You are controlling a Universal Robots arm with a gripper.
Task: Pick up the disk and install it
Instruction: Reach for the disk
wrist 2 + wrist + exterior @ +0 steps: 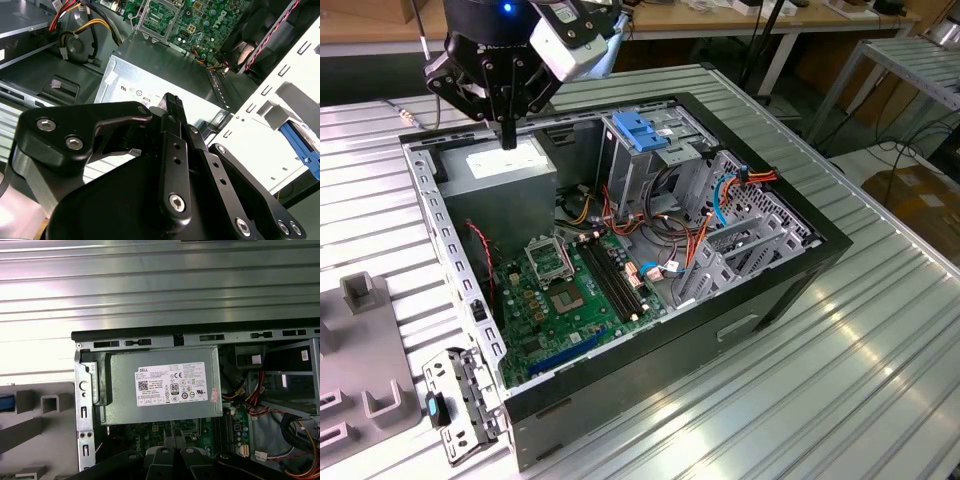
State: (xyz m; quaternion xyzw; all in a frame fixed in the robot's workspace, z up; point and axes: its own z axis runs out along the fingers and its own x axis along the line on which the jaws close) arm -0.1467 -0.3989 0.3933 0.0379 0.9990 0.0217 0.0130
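My gripper [507,138] hangs just above the grey power-supply box [505,170] in the far corner of the open computer case [790,270], at the exterior view's left. Its black fingers are shut together with nothing between them; the gripper [172,100] points at the box's white sticker [171,385]. Outside the case, past its perforated wall [270,130], a blue plastic edge [300,145] lies on the grey fixture. The same blue edge [5,402] is cut off by the picture's border. It looks like a side rail of the disk; the rest of the disk is out of view.
Inside the case stand a metal drive cage with a blue latch [640,130], the green motherboard [570,290] and loose orange and blue cables [720,200]. A grey fixture with blocks [360,340] and a metal bracket [460,405] lie on the ribbed table at the exterior view's left.
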